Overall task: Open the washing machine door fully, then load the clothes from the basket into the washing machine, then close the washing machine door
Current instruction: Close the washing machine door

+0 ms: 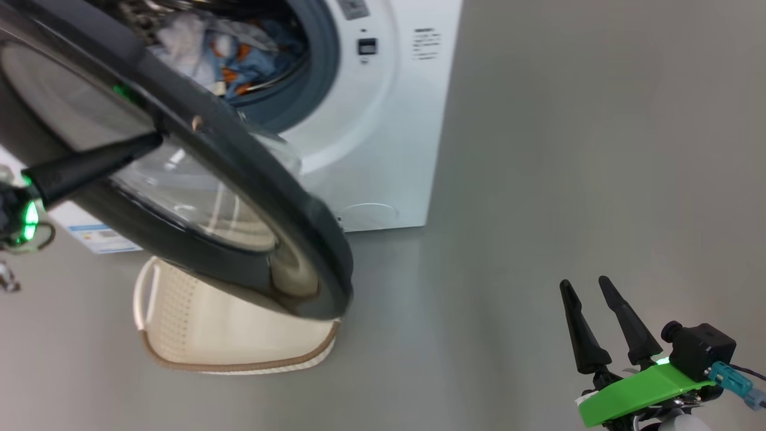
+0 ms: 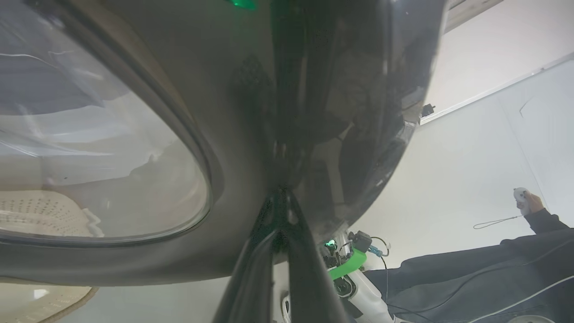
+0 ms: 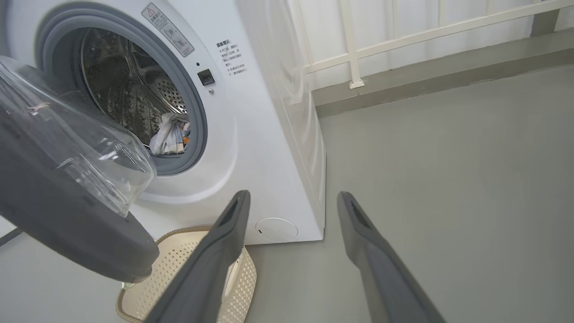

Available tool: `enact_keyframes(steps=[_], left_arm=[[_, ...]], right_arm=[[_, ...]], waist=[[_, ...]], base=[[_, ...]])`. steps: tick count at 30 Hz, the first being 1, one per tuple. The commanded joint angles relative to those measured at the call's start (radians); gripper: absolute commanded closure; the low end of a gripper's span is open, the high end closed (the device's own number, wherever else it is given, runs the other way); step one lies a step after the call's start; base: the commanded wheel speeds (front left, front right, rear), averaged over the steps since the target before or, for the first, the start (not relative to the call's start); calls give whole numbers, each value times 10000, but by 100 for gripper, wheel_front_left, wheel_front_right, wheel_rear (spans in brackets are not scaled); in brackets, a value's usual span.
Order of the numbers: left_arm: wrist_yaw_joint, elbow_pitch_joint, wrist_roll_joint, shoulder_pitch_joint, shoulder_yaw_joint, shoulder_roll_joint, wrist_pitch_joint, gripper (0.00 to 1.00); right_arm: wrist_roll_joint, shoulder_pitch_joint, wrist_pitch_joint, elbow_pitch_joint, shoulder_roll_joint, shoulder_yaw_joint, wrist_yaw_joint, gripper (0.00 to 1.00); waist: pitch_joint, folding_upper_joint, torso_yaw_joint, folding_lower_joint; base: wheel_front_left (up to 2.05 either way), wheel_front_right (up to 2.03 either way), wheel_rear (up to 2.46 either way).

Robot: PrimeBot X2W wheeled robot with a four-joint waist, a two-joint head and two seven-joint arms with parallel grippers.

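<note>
big white washer (image 1: 383,149): blue and white clothes (image 1: 239,54) loaded inside
cream perforated basket (image 1: 179,311): overhung by black-rimmed glass door (image 1: 311,233)
left gripper (image 1: 152,142): clenched
right gripper (image 1: 585,282): released, nothing held

The washer (image 1: 383,120) is white with a grey seal (image 1: 326,60), the door (image 1: 197,197) glossy black around clear glass, the clothes (image 1: 251,57) blue with orange prints and white, the basket (image 1: 179,317) cream with dotted walls and a brown rim, the floor (image 1: 568,149) grey, the right gripper (image 1: 584,282) black with a green mount (image 1: 640,389)
</note>
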Motion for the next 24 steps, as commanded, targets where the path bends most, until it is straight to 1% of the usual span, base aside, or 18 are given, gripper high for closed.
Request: enact_keyframes(steps=[1,4,9,13,19,24], left_arm=[[-118,-69,179,-599,394,367,-155,100],[-161,299,320,-914,371,216,-373,100],[-226,795,468,-1178,289,139,-455,100],[-253,705,535,-960,268,150,-473,100],[-270,436,183,-498,477,243,-247,100],[-274,223,116,-106,652,335,-241,100]], right_arm=[[-108,-285,-49,-273,-27,210,16,0],[-117,-305,-49,-272,7,203,16,0],[-135,-291,-49,-252,68,197,16,0],[-122,-211,-49,-222,55,198,16,0],[-121,-123,-49,-191,-35,230,16,0],[-111,-99,-49,-170,-86,261,16,0]], waist=[[140,-1,-297,0],[154,-1,-384,0],[104,-1,-397,0],[-10,-1,-245,0],[-197,-1,149,0],[-336,-1,383,0]], base=[[0,0,0],[0,0,0],[0,0,0],[0,0,0],[0,0,0],[0,0,0]])
